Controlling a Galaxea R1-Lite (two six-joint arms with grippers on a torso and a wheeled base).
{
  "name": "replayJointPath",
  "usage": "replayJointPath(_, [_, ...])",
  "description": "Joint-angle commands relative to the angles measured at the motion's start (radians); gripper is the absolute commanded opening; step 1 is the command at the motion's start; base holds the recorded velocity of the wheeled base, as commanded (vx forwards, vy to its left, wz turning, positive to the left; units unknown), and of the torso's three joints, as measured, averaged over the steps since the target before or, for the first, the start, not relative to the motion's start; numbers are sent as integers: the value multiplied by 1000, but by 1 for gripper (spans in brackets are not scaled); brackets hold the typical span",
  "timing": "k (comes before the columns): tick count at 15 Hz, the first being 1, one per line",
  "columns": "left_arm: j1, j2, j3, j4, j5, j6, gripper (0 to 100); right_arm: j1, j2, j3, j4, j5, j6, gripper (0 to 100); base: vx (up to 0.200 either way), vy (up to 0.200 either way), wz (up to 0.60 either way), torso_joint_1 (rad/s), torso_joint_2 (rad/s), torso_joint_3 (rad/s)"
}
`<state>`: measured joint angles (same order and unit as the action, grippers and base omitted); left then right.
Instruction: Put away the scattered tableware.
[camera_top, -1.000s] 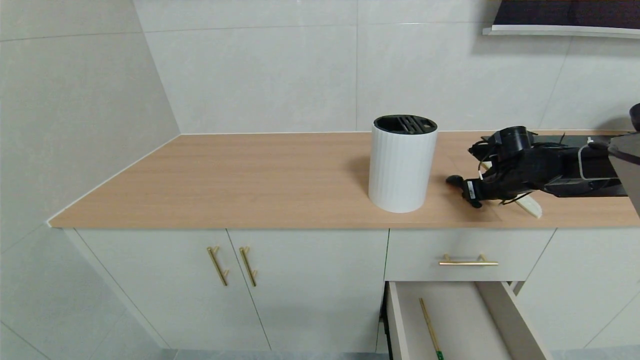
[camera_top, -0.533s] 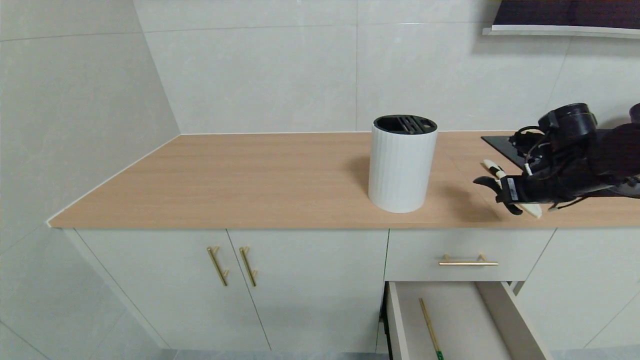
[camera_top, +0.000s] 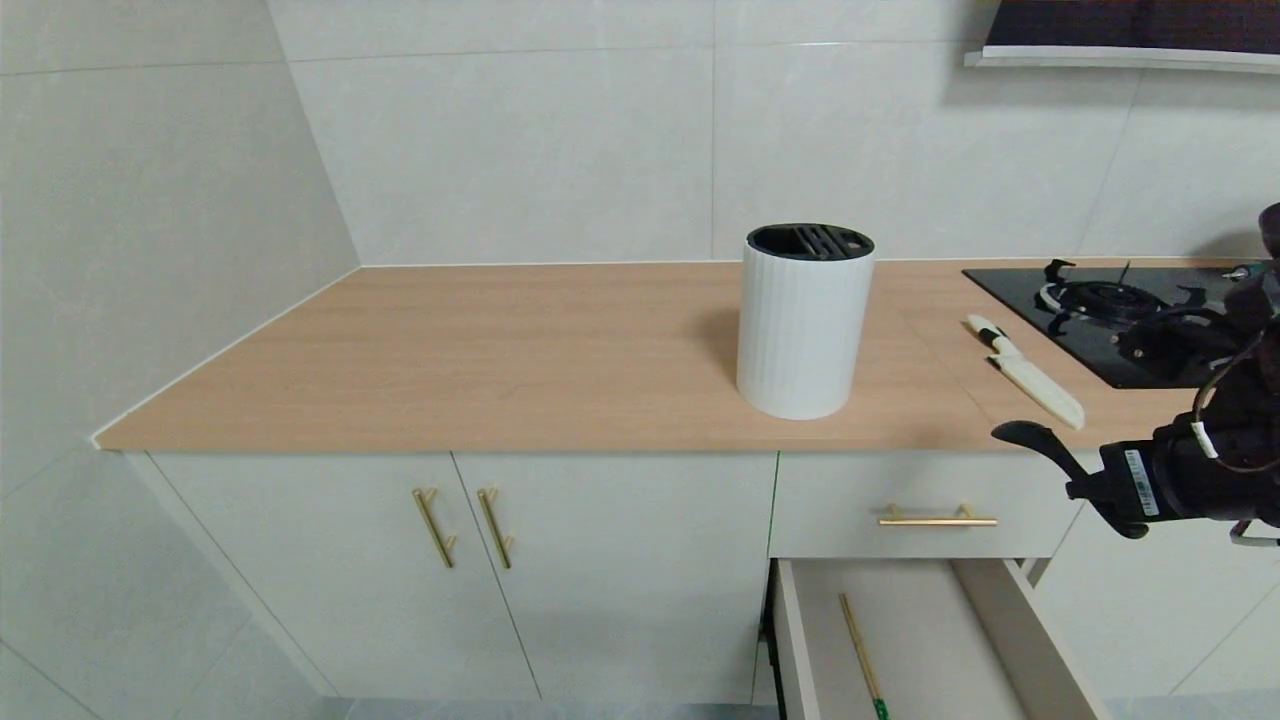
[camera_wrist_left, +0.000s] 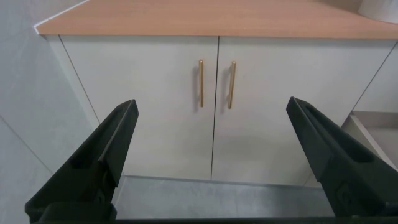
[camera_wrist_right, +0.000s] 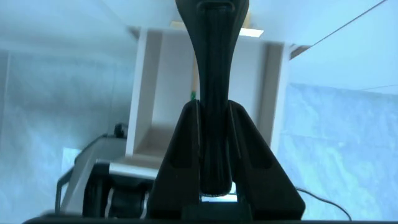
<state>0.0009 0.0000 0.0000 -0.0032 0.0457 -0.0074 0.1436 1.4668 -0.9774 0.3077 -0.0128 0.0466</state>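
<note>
My right gripper hangs in front of the counter edge, above the open drawer. It is shut on a slim black utensil that sticks out to the left. In the right wrist view the utensil runs between the closed fingers of that gripper, with the drawer below. A white-handled knife lies on the counter right of the white ribbed knife holder. A thin chopstick lies in the drawer. My left gripper is open and low, facing the cabinet doors.
A black gas hob occupies the counter's far right. The wooden counter stretches bare to the left of the holder. A shut drawer with a gold handle sits above the open one.
The right gripper has left the counter beside the knife, swinging right and out past the front edge to above the open drawer, still with the black utensil.
</note>
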Motion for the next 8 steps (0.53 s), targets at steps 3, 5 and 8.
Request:
replayJointPath(3, [1, 0, 0, 2, 0, 0, 100, 7, -33, 23, -4, 2, -2, 0, 0, 0, 0, -172, 445, 269])
replayJointPath(5, [1, 0, 0, 0, 0, 0, 100, 7, -31, 33, -4, 2, -4, 0, 0, 0, 0, -171, 476, 298])
replayJointPath(8, [1, 0, 0, 2, 0, 0, 100, 7, -19, 33, -4, 0, -5, 0, 0, 0, 0, -159, 474, 310])
